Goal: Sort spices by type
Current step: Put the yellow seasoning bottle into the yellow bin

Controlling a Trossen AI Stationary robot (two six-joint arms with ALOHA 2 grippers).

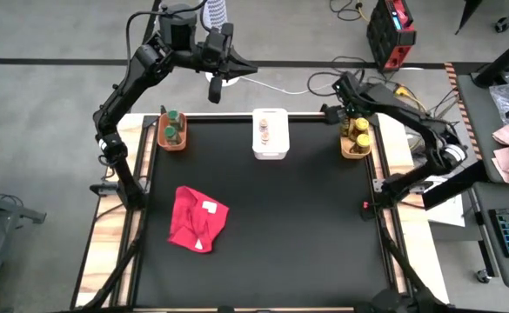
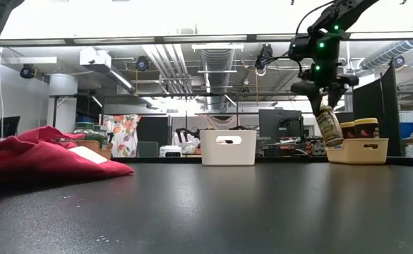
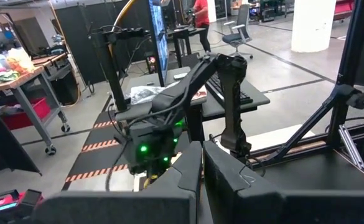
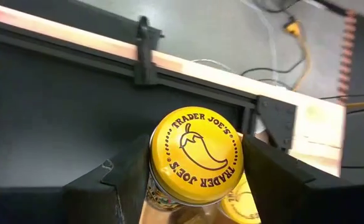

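My right gripper (image 1: 356, 130) is at the table's far right, over the yellow bin (image 2: 367, 151), shut on a yellow-lidded spice jar (image 2: 328, 127). Two more yellow-lidded jars (image 2: 365, 128) stand in that bin. Jars with green lids stand in the orange bin (image 1: 172, 137) at the far left. Pale-lidded jars stand in the white bin (image 1: 270, 148) at the far middle. My left gripper (image 1: 214, 91) is shut and empty, raised beyond the table's far edge. My right gripper pinches the jar between its two fingers (image 4: 129, 180), one on each side of its top just under the yellow lid (image 4: 197, 155). The fingers slant down from above. The jar hangs tilted below them, its lower end (image 2: 331, 141) at the height of the bin's rim.
A crumpled red cloth (image 1: 197, 217) lies on the black mat at the near left. The three bins stand in a row along the far edge. The wooden table border and a black clamp (image 4: 143, 50) lie just beyond the yellow bin.
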